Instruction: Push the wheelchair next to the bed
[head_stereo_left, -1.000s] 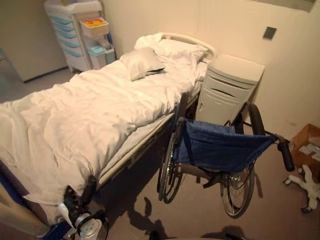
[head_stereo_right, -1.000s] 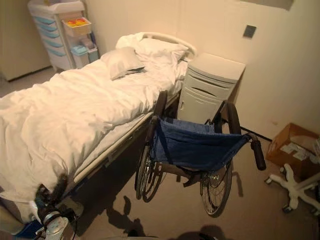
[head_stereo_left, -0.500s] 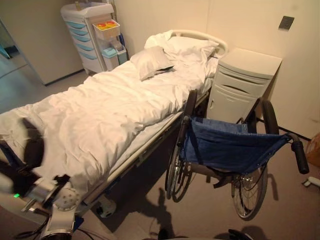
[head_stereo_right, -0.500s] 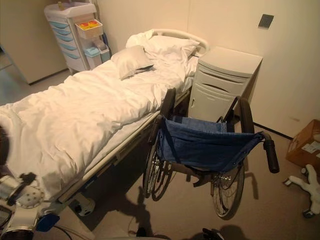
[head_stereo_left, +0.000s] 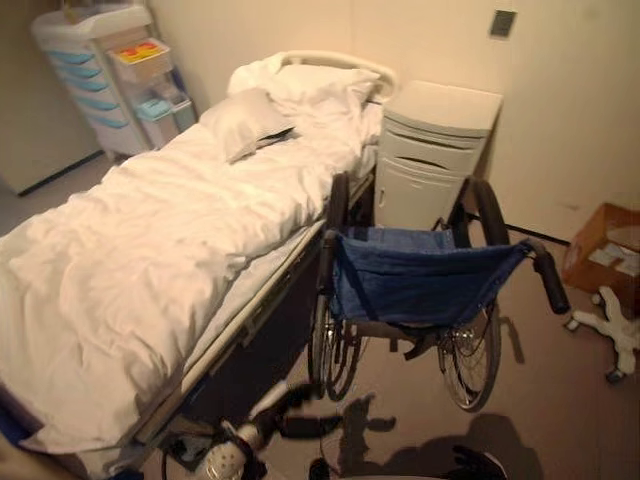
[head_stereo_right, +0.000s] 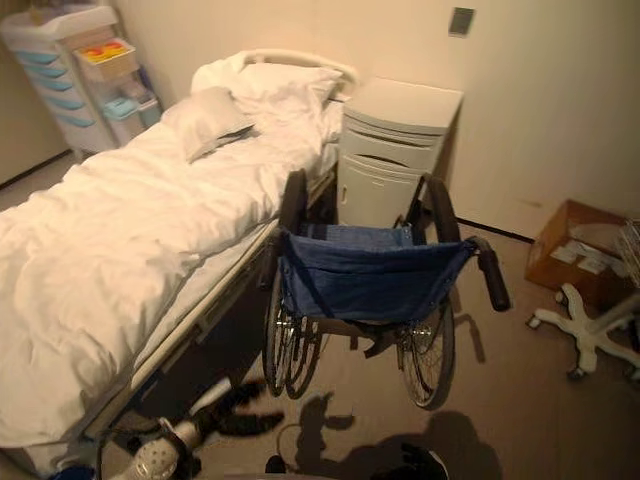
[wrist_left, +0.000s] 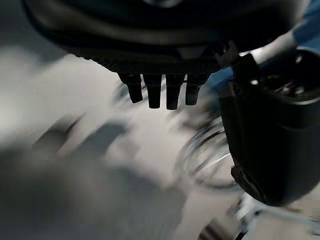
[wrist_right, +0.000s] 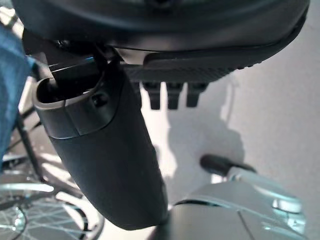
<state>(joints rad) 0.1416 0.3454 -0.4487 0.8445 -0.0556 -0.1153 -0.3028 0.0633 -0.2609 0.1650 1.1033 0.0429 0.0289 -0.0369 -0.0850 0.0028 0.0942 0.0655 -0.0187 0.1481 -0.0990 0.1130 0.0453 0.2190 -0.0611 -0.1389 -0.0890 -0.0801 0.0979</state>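
The wheelchair (head_stereo_left: 425, 300) stands on the floor (head_stereo_left: 560, 400) just beside the right edge of the bed (head_stereo_left: 150, 260), its left wheel close against the bed frame and its back turned toward the near side. Its blue sling (head_stereo_left: 420, 285) hangs between the two push handles; the right handle (head_stereo_left: 552, 285) juts out toward the near right. Just past the chair, against the far wall, is a bedside cabinet (head_stereo_left: 435, 150), right beside the head of the bed. The bed is covered by a rumpled white duvet, with pillows (head_stereo_left: 290, 95) at the far end. A drawer cart (head_stereo_left: 95, 75) stands at the far left, and a cardboard box (head_stereo_left: 605, 255) and a white star-shaped chair base (head_stereo_left: 610, 335) lie on the floor at the right.

The left hand (head_stereo_left: 300, 420) is low in the near left, over the floor beside the bed's near corner and apart from the wheelchair. In its wrist view the left hand (wrist_left: 165, 90) has its fingers hanging straight and relaxed, the thumb standing apart, nothing between them; a wheel shows blurred beyond.

In the right wrist view the right hand (wrist_right: 170, 92) is likewise relaxed, fingers straight, thumb wide of them, holding and touching nothing. Past it are the floor, a wheel and a strip of the blue sling.
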